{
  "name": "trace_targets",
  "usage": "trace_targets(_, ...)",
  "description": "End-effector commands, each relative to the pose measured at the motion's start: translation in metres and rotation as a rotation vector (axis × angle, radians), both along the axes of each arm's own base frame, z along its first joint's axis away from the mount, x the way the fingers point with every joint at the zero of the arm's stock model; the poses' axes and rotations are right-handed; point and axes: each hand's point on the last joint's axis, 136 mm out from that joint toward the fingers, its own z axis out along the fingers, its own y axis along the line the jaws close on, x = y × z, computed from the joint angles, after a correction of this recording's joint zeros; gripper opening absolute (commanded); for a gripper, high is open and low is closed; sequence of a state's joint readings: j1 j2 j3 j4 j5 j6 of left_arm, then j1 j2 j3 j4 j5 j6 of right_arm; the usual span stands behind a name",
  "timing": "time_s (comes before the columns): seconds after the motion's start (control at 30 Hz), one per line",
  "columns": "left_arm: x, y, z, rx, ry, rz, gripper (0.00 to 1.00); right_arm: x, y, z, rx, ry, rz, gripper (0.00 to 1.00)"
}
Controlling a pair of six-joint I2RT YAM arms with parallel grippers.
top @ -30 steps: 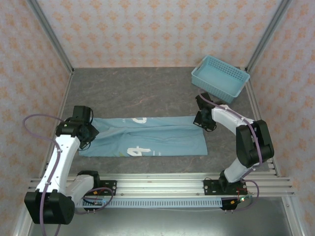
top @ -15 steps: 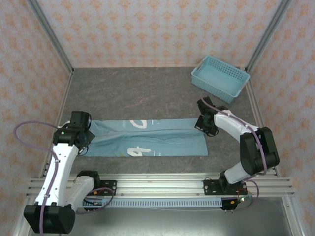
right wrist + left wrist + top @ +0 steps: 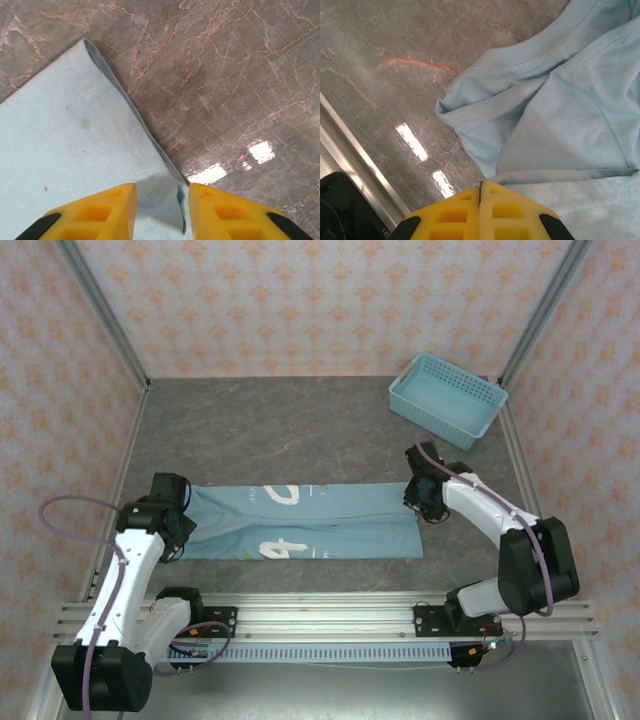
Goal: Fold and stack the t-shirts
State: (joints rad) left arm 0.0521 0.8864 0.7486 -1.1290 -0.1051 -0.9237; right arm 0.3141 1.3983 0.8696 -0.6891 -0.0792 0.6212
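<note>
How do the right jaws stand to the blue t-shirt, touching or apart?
Touching. In the right wrist view the t-shirt hem rises between the open jaws of the right gripper and curls against one finger.

Identify the t-shirt [image 3: 300, 522] by its light blue cloth and white print. Note the basket [image 3: 448, 398]: light blue, perforated. The table [image 3: 270, 430] is grey marble with pinkish veins. The left gripper [image 3: 480, 186] and right gripper [image 3: 160, 189] are yellow.
</note>
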Motion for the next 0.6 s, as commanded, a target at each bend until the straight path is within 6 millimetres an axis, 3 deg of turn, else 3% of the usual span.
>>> trace_targets(0.0, -0.004, -0.001, -0.008, -0.01, 0.013, 0.041, 0.0, -0.001, 0.006, 0.006, 0.009, -0.013, -0.013, 0.32)
trace_targets(0.1, -0.006, -0.003, -0.012, -0.023, 0.023, 0.055, 0.0, 0.002, 0.015, 0.004, 0.022, -0.013, -0.007, 0.28)
trace_targets(0.3, -0.009, -0.015, -0.019, -0.103, -0.001, 0.1, 0.0, -0.014, 0.014, -0.038, 0.013, 0.108, -0.031, 0.08)
trace_targets(0.57, -0.002, -0.033, 0.007, -0.189, -0.083, 0.06, 0.0, -0.024, 0.009, -0.058, -0.03, 0.186, -0.027, 0.05)
